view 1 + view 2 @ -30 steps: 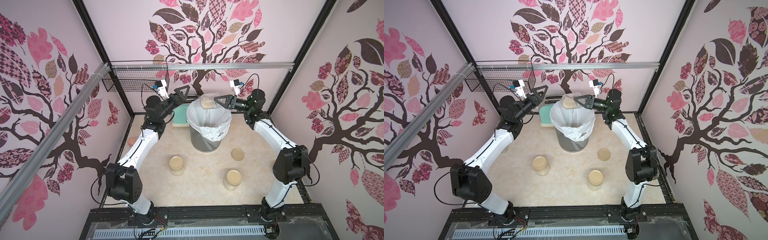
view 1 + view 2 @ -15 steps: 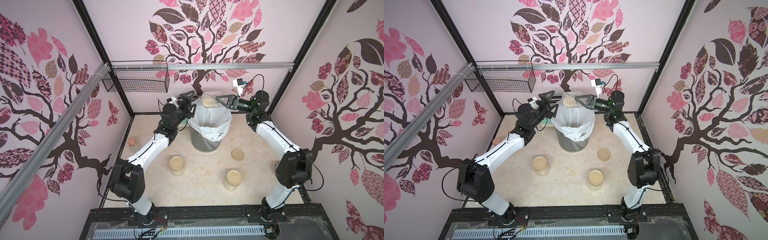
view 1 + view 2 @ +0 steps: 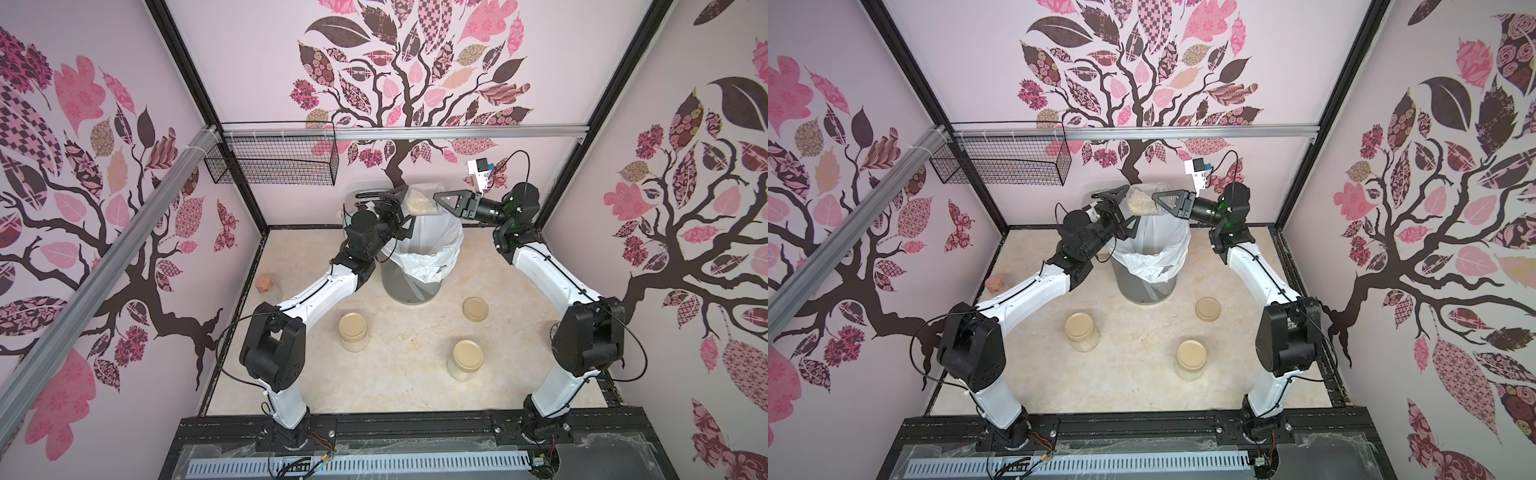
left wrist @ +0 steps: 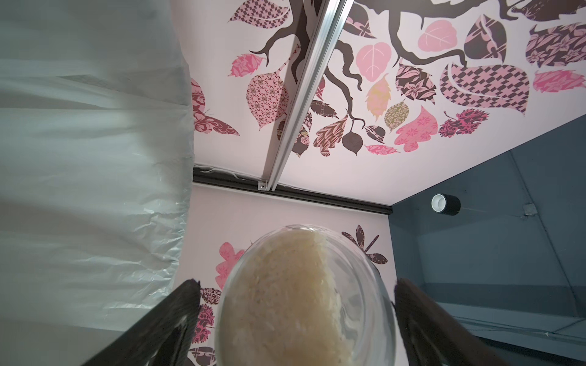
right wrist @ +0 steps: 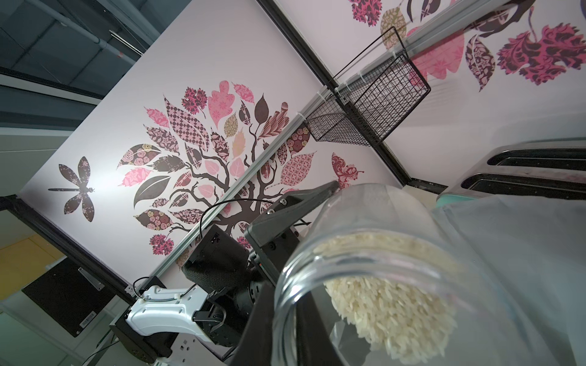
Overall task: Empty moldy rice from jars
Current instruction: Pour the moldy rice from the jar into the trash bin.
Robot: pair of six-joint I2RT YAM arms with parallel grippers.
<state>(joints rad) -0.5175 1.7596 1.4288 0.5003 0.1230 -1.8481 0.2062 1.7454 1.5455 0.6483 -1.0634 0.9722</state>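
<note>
- A lidded jar stands upright on the table, well apart from both arms, and is not yet opened.
- The left claw is spread wide, with its fingers on either side of the open jar's bottom. A sliver of wall shows between one finger and the glass, so no hold is confirmed.
- The open jar is held tilted above the bin. The rice is banked along the lower wall up to the mouth, and none is seen falling.
- Handling, as judged: the glass is rigid, smooth and breakable. The load is moderate and will shift as the grains slide. A grip across the body near the base is preferred to the rim alone.
- The right claw is clenched on the open jar at its rim.
- A second lidded jar stands upright nearer the front, and a loose lid lies flat beside the bin.
</note>
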